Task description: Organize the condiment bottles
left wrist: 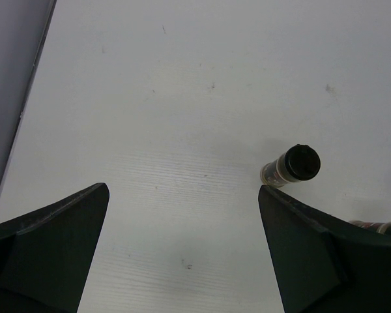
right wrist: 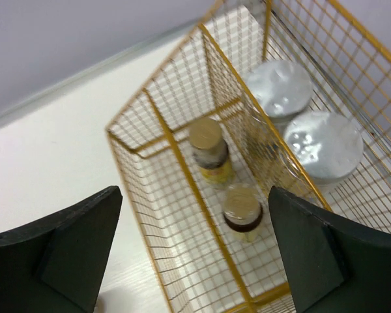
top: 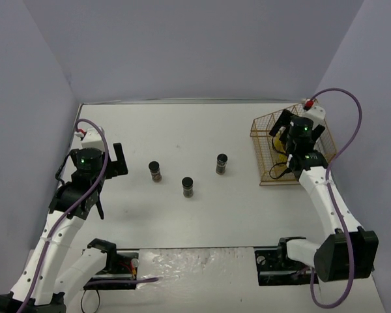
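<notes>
While right end effector [right wrist: 192, 195] hangs open over two-o'clock wire basket [right wrist: 176, 147], left end effector [left wrist: 182, 189] open at nine o'clock, three dark jars [top: 188, 187] at desk [top: 182, 130] centre.

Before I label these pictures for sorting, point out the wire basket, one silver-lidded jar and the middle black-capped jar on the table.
wire basket [top: 257, 153], top view, on its left wall.
silver-lidded jar [right wrist: 322, 145], right wrist view, centre of its lid.
middle black-capped jar [top: 188, 188], top view, on its side.

I see three dark jars [top: 156, 171] [top: 188, 187] [top: 221, 163] upright at centre frame. Two yellow-filled jars [right wrist: 208, 153] [right wrist: 242, 212] and two silver-lidded jars [right wrist: 278, 88] [right wrist: 323, 145] stand in the basket [right wrist: 176, 150] at right.
</notes>
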Motion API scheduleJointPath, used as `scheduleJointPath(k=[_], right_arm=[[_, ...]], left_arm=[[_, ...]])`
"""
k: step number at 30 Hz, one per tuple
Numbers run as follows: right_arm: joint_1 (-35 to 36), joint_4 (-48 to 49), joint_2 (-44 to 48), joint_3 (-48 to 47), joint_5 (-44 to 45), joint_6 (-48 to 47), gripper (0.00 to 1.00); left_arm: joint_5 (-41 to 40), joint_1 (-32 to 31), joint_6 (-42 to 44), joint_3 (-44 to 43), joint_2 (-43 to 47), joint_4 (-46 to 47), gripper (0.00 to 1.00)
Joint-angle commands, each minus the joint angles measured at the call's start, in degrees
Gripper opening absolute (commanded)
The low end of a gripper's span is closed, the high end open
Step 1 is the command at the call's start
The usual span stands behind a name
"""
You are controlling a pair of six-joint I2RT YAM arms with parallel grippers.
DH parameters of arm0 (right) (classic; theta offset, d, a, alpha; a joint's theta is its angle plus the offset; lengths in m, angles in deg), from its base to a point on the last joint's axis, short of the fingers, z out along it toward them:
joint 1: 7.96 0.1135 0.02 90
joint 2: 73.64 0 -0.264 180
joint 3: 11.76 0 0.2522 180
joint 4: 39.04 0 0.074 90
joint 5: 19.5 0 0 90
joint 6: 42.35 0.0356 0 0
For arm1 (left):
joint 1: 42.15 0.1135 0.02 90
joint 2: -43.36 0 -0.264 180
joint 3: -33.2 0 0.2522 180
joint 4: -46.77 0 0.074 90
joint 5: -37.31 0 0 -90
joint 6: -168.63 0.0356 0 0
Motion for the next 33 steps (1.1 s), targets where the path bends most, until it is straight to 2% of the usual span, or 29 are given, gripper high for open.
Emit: scheduleJointPath(k=[1, 9, 19, 29, 33], right_arm=[[2.01, -1.28, 3.68, -5.21, -11.01, -4.69, 0.98], [13.44, -5.79, -1.58, -7.86, -19.92, -9.67, 1.00], [22.35, -5.71, -15.51, -8.49, -17.34, -10.21, 0.96], [26.32, -1.74, -24.14, -8.19, -18.58, -11.69, 0.82], [26.79, -1.53, -25.33, -7.81, -16.85, -11.72, 0.71]], left_arm=[[-0.02, -0.18, 0.00, -1.45, -0.60, 3.52, 0.97], [-0.18, 0.00, -0.06, -1.85, -1.45, 2.87, 0.97], [-0.02, 0.09, -0.06, -1.84, -1.44, 2.79, 0.97], [-0.08, 0.17, -0.06, -1.85, -1.42, 2.70, 0.97], [-0.08, 0.17, -0.06, -1.85, -1.31, 2.70, 0.97]])
